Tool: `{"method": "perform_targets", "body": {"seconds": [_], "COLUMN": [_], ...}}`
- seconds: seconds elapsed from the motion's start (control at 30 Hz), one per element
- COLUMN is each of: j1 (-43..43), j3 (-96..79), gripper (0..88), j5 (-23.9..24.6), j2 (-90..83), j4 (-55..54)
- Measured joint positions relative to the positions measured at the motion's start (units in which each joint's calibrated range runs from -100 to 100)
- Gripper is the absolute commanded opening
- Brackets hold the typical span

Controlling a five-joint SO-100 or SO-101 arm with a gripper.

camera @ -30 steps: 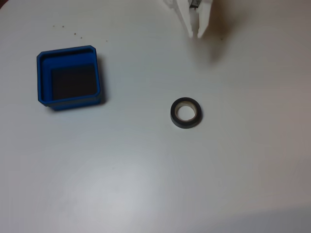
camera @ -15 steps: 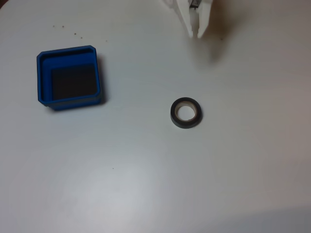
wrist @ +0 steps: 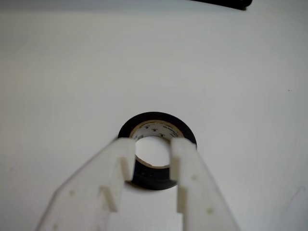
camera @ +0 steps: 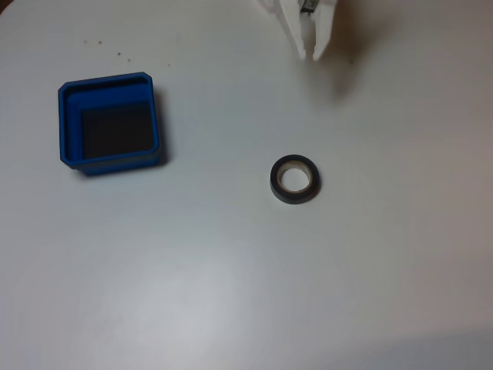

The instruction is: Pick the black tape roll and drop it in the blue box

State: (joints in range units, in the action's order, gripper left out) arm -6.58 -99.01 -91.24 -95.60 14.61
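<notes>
Fixed view: white gripper [camera: 309, 55] at top edge, fingertips close together with a narrow gap, well apart from black tape roll [camera: 294, 179] lying flat on white table [camera: 231, 293]. Blue box [camera: 108, 122] at left, nothing inside.

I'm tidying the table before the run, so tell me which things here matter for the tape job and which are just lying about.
Belong to the job:
black tape roll
blue box
claw, slightly open, above the table

Lying about:
dark object at the top edge in the wrist view
small dark specks on the table
</notes>
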Motion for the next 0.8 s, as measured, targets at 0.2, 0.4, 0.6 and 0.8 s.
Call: {"method": "perform_targets", "body": {"seconds": [0.2,0.4,0.6,0.8], "j1": [0.00,0.00,0.00,0.00], "j3": [0.00,0.00,5.02,16.86], "gripper": [1.0,1.0,1.0,1.0], "j5": [0.00,0.00,0.00,0.00], "j2": [0.00,4.32,18.04,35.48], "j4": [0.00,0.00,0.00,0.00]}}
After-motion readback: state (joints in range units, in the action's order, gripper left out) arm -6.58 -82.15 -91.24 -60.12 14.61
